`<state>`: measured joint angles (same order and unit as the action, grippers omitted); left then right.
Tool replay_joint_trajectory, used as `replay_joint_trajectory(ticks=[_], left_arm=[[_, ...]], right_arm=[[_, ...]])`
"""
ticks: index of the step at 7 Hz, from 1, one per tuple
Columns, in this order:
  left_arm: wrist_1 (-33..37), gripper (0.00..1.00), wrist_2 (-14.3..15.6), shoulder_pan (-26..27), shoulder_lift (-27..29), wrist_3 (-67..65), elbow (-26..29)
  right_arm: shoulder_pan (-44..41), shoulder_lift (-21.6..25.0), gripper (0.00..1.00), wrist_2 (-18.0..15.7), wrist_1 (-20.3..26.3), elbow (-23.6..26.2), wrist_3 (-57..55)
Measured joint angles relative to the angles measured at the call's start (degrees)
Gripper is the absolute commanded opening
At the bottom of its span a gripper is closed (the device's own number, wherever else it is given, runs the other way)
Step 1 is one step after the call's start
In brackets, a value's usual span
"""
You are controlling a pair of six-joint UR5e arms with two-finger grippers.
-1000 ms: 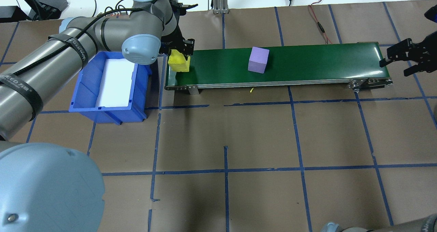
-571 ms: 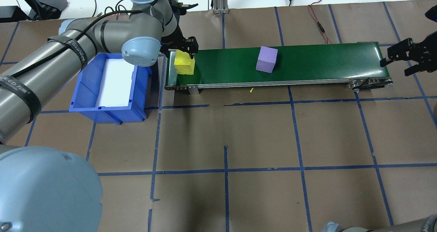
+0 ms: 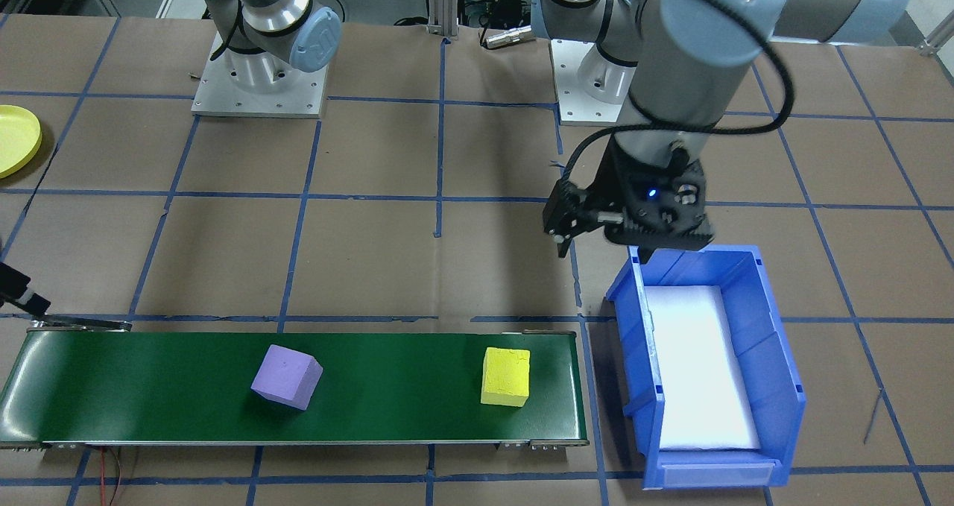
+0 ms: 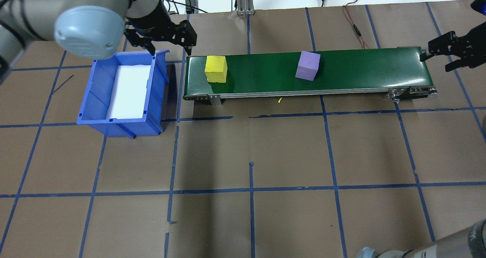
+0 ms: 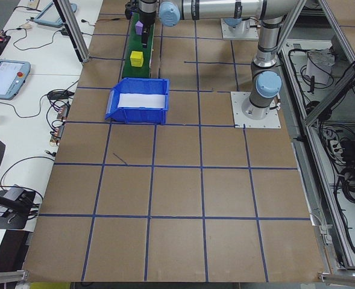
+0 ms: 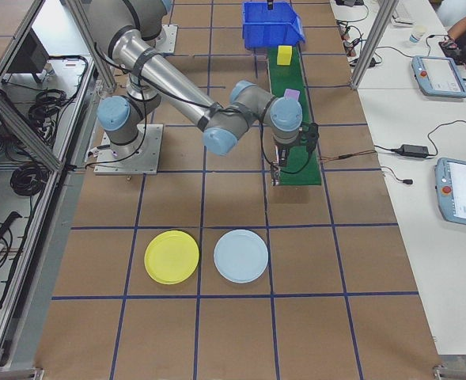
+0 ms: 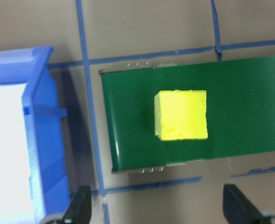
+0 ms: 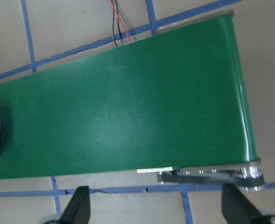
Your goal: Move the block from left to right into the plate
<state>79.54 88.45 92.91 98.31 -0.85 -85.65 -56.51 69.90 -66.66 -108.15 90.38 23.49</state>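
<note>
step: blocks ride belt (image 4: pixel 364 70) | yellow block (image 4: pixel 216 68) near belt's bin end, purple block (image 4: pixel 307 65) mid-belt | left gripper (image 4: pixel 167 37) spread, empty | right gripper (image 4: pixel 442 54) spread at far end | next: grasp purple, carry to yellow plate (image 6: pixel 172 256)

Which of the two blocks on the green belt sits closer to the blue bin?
The yellow block. It sits at the belt's end beside the blue bin; the purple block is nearer the middle.

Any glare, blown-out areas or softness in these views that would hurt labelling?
Front-facing view: the white liner in the blue rectangular plastic bin is blown out. Overhead view: faint sheen on the green conveyor belt near its right end. Left wrist view: slightly soft, though the yellow foam block reads clearly. Right wrist view: sharp.
</note>
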Motion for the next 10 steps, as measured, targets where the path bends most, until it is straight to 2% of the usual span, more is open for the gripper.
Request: replay_joint_trajectory(ticks=[2,3,6,10], left_arm=[[12.8,1.00,0.1,-5.3,-10.0,0.4,-0.8],[15.7,1.00,0.0,-5.9,-12.6,0.2,-1.9],[17.3,1.00,-0.2,-5.8,-15.8,0.6,-5.1],[17.7,1.00,-0.1,-5.8,-16.8,1.2,-5.3]], right_arm=[[-4.9,-7.0,1.00,1.5,0.0,-7.5,-5.0],[-6.8,-8.1,1.00,1.8,-0.1,-8.1,-6.7],[-11.8,-7.7,1.00,2.1,-0.6,-6.4,-10.8],[-15.1,-6.8,1.00,2.1,-3.3,-4.3,-18.0]])
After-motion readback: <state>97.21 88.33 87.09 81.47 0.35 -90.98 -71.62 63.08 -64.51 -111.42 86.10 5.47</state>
